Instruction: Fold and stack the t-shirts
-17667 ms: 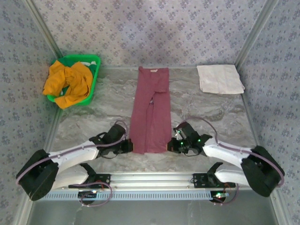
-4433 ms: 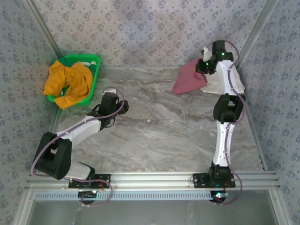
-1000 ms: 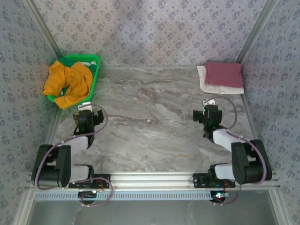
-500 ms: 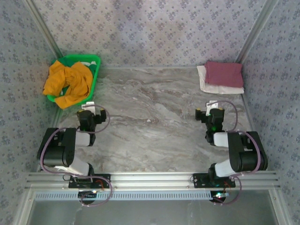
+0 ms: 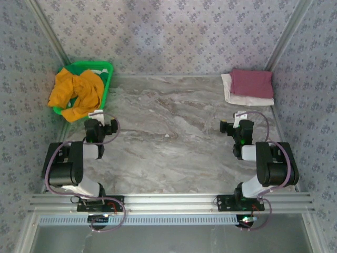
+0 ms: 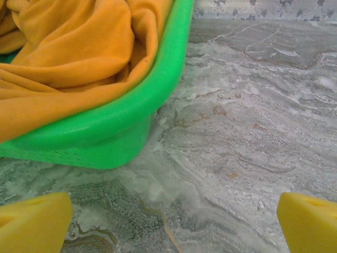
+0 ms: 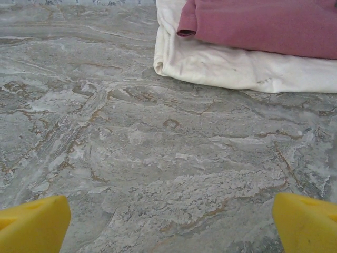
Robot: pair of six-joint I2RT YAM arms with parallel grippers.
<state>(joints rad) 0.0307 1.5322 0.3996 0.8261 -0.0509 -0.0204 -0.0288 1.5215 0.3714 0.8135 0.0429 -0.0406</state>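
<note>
green basket [image 5: 109,74] | far-left corner | grey marble table [image 5: 174,147]

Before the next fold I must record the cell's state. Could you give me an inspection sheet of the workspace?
surface: marbled grey table.
job's things: maroon t-shirt folded, lying on a white folded cloth, far right; mustard-orange t-shirt crumpled in the green basket, far left.
clutter: nothing seen.
grippers: left gripper open, facing the basket; right gripper open, facing the stack; both hold nothing.
cables: purple cable looped along each arm, off the cloth.
surroundings: patterned walls; metal rail at near edge.
</note>
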